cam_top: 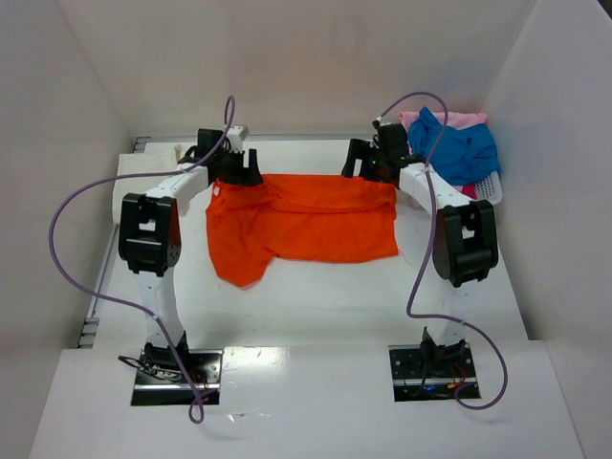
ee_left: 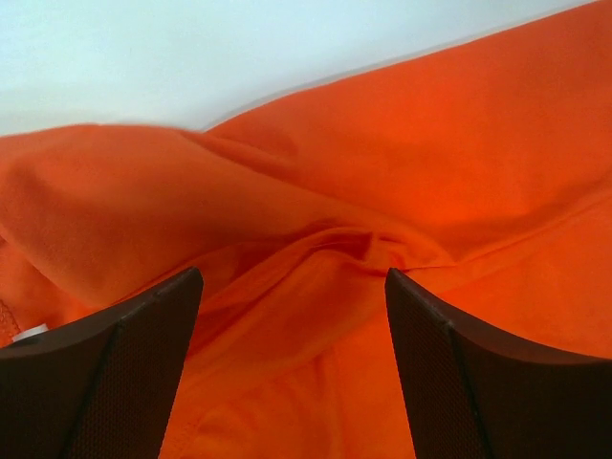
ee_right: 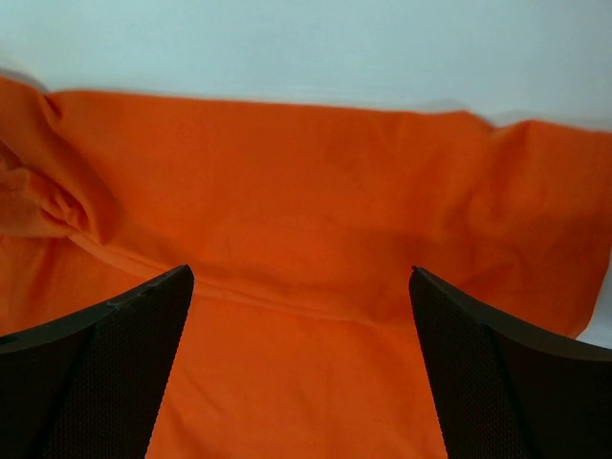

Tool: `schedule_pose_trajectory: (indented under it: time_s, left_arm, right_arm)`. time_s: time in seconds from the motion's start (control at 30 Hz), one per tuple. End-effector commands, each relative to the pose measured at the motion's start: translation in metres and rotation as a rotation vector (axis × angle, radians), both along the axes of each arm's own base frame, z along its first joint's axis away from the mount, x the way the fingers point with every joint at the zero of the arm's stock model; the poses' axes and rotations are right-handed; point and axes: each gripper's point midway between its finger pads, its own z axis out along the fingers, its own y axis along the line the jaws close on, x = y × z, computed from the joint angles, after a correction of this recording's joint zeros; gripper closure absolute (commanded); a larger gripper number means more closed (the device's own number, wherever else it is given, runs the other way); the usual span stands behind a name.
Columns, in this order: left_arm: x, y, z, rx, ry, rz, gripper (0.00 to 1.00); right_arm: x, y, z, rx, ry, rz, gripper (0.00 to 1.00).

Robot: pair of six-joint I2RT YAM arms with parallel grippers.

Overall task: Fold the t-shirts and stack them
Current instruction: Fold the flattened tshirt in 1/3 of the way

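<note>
Orange tee lies spread on the white table, its far edge folded over in a loose band and one sleeve trailing at its near-left corner. Basket, white plastic, stands right of and beyond the orange tee; it holds the blue tee heaped on the pink tee. A pale cream tee lies left of and beyond the orange tee. Left gripper is at the orange tee's far-left corner and right gripper at its far-right corner. In both wrist views the jaws stand wide apart over rumpled orange cloth and clamp nothing. Plain white walls enclose the table on three sides.
</note>
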Motion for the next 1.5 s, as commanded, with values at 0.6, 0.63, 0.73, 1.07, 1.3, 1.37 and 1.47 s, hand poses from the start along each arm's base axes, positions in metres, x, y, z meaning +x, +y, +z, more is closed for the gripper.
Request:
schedule_pose_trajectory:
  time_s: [0.6, 0.63, 0.73, 1.07, 1.3, 1.37, 1.47]
  left_arm:
    - [-0.012, -0.013, -0.051, 0.222, 0.046, -0.107, 0.50]
    - [-0.014, -0.012, -0.053, 0.223, 0.053, -0.108, 0.53]
    - [-0.016, -0.012, -0.055, 0.218, 0.070, -0.094, 0.66]
    - [-0.033, -0.003, -0.027, 0.222, 0.059, -0.038, 1.00]
    - [-0.055, -0.005, -0.017, 0.192, 0.094, -0.047, 0.99]
    - [-0.061, -0.005, -0.008, 0.182, 0.098, -0.037, 0.83]
    - [-0.063, 0.002, -0.001, 0.185, 0.100, 0.032, 0.24]
  right_arm:
    - [-0.007, 0.015, 0.005, 0.086, -0.034, 0.032, 0.01]
    - [-0.007, 0.015, 0.005, 0.086, -0.034, 0.032, 0.01]
    - [-0.006, 0.017, 0.007, 0.094, -0.042, 0.039, 0.01]
    - [-0.011, 0.016, 0.006, 0.101, -0.043, 0.034, 0.01]
    - [-0.016, 0.016, 0.002, 0.104, -0.030, 0.041, 0.01]
    - [-0.019, 0.016, -0.002, 0.102, -0.021, 0.040, 0.01]
    - [-0.023, 0.013, -0.004, 0.095, -0.010, 0.033, 0.01]
